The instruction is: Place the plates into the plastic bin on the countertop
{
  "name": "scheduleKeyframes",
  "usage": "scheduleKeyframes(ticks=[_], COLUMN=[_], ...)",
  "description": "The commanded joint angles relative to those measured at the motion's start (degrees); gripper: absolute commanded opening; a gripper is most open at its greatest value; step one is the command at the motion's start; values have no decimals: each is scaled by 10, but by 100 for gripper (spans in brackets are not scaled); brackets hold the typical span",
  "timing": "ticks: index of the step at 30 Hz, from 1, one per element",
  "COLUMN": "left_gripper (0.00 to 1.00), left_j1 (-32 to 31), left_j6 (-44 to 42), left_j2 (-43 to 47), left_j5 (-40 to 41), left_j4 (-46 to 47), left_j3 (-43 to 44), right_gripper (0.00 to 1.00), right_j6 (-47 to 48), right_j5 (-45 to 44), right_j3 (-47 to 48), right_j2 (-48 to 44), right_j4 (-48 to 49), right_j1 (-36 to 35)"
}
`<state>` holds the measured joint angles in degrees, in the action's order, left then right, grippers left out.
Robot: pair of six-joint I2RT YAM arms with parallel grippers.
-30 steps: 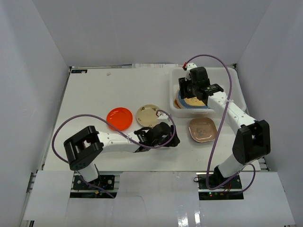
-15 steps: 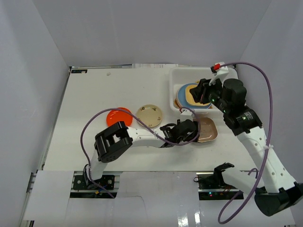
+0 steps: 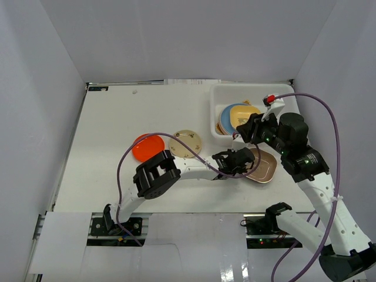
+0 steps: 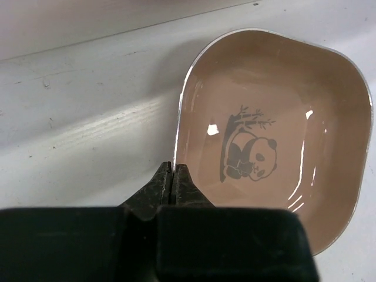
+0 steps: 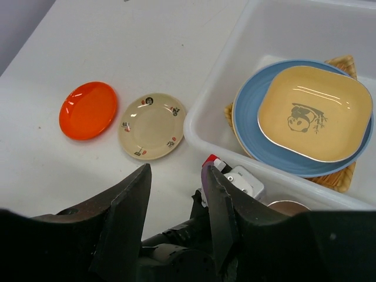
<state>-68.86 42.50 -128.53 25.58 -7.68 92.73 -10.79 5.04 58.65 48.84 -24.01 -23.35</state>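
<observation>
My left gripper (image 3: 242, 160) is shut on the near-left rim of a pinkish-brown rounded-square plate (image 4: 276, 135) with a panda print. That plate (image 3: 264, 167) lies on the countertop (image 3: 117, 117) just in front of the plastic bin (image 3: 218, 97). In the bin (image 5: 202, 126) a yellow rounded-square plate (image 5: 314, 111) rests on a blue round one (image 5: 247, 117), over an orange-tan patterned one (image 5: 346, 173). An orange-red plate (image 3: 147, 147) and a cream plate (image 3: 185, 143) lie left of the bin. My right gripper (image 5: 176, 170) hangs open and empty above the left gripper.
White walls border the countertop on three sides. The left arm (image 3: 176, 170) stretches across the near middle, its purple cable (image 3: 126, 161) looping over the orange-red plate's side. The right arm (image 3: 305, 161) stands over the near-right corner.
My left gripper reached right and shut on the pinkish-brown plate's rim, nudging the plate slightly right. The right arm pulled back from over the bin and now hovers by its front.
</observation>
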Motion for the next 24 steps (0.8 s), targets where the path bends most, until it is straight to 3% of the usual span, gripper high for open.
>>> scheduleKeyframes(ticks=[1,5,8,10,14,18,20,24], left_gripper=[0,0,0,0,0,0,0,0], left_j1=[-3,-10,-9,-4,52,104,122,139], left_j6=[-5,-7,-30,-41,-44,-56,-73,-106], left_j2=[40,135,258,336,383,362,318,197], left_j5=[4,-18,-17,-3,-18,-55,-59,-74], left_j4=[-47,-21,40,50,21,22,18,-36], left_j3=[-38,-137,-232,-250,-217,-145,-103,76], right_gripper=[49,49,48,47,47,44,42,41], right_j6=[-9,-13,-38,-57,-64,-71,-84,-93], right_j5=[13,13,58,70,48,56,74,84], right_j3=[1,14,27,36,61,56,46,33], right_j2=[-20,-47,-87,-121,-159,-168,-170,-170], right_j4=[8,2,32,48,50,40,47,60], right_j1=[2,2,2,2,2,2,2,2])
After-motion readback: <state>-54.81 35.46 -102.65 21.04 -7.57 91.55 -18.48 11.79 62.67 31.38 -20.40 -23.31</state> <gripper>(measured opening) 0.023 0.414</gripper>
